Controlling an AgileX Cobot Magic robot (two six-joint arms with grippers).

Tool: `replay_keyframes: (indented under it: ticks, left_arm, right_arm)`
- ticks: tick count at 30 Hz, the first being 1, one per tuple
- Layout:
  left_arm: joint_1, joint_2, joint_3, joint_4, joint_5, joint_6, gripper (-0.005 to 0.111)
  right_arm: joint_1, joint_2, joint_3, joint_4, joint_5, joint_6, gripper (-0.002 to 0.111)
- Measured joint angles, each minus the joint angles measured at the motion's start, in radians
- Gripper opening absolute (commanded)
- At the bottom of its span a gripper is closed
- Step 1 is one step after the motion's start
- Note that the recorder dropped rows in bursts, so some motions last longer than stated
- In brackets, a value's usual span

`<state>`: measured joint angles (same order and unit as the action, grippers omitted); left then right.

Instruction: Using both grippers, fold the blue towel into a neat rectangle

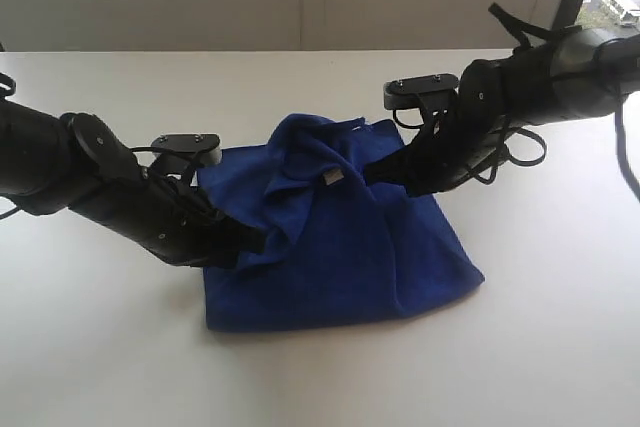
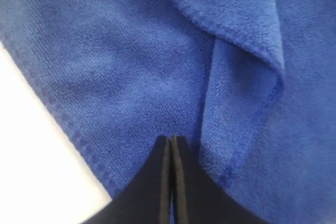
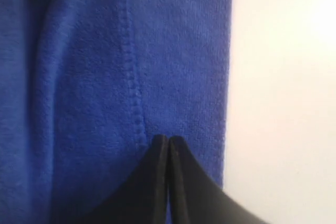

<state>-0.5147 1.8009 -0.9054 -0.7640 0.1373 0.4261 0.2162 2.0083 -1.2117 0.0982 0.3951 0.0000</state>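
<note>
The white surface (image 1: 100, 367) fills the exterior view, and the towel (image 1: 340, 267) lies at its middle. The towel is spread mostly flat toward 6 o'clock. Its half toward 12 o'clock is rumpled, with a loose fold heaped up and draped over the flat part.

The left arm reaches in from 9 o'clock. The left end effector (image 1: 262, 240) meets the towel at its 9 o'clock edge, touching the foot of the raised fold. In the left wrist view its fingers are pressed narrow, with only a thin slit between them (image 2: 171, 139). The towel (image 2: 131, 66) lies right at the tips, its stitched hem running beside them, and a curled flap stands just ahead. I cannot tell whether any cloth is caught in the slit.

The right arm reaches in from 2 o'clock. The right end effector (image 1: 372, 175) rests on the towel at about 1 o'clock, inside its edge. The right wrist view shows it just as narrow (image 3: 168, 138), tips against the towel (image 3: 89, 77) beside a stitched seam, with the towel's edge and bare surface close by. Here too, I cannot tell whether cloth is pinched.

A small white tag (image 1: 333, 178) sits on the fold, just beside the right end effector at its 9 o'clock.
</note>
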Motion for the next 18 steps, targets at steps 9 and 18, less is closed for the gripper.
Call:
replay_keyframes:
  ticks: [9,18]
  left_arm:
    - [0.000,0.012,0.000,-0.004,-0.035,-0.003,0.000]
    - [0.097,0.015,0.000,-0.004,-0.033,0.004,0.000]
  right_arm:
    - [-0.004,0.017,-0.004,-0.036,0.034,0.009,0.000]
    - [-0.004,0.018,-0.013,-0.048,0.104,0.051,0.000]
